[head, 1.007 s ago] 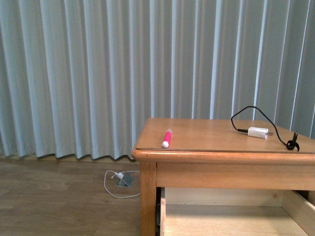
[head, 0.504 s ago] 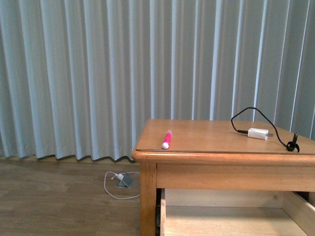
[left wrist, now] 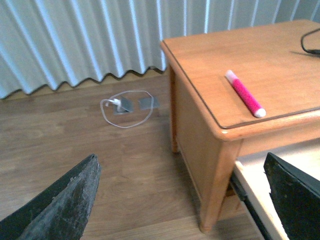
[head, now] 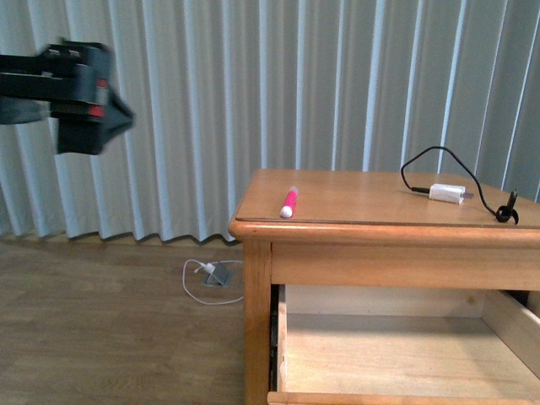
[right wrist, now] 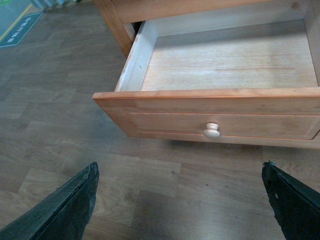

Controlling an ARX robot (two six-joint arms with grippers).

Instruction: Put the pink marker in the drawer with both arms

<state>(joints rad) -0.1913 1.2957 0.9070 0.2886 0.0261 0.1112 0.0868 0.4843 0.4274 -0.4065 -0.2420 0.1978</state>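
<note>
The pink marker [head: 288, 203] lies on the wooden table top near its left front corner, white end toward the front edge. In the left wrist view the pink marker [left wrist: 244, 93] is ahead of my open left gripper [left wrist: 181, 157], which hangs in the air beside the table's corner with nothing between its fingers. My left arm [head: 80, 97] shows blurred at the upper left of the front view. The drawer [right wrist: 165, 107] is pulled out, its pale inside bare and its round knob [right wrist: 211, 131] facing my open right gripper [right wrist: 180, 167], which is above the floor in front of it.
A white charger block [head: 446, 193] with a black cable lies at the back right of the table top [head: 371, 190]. A white cord and small grey box [head: 218, 276] lie on the wood floor by the curtain, left of the table.
My left arm has swung into the front view at the upper left, blurred. The front view has shifted, showing more of the open drawer. The marker has not moved on the table.
</note>
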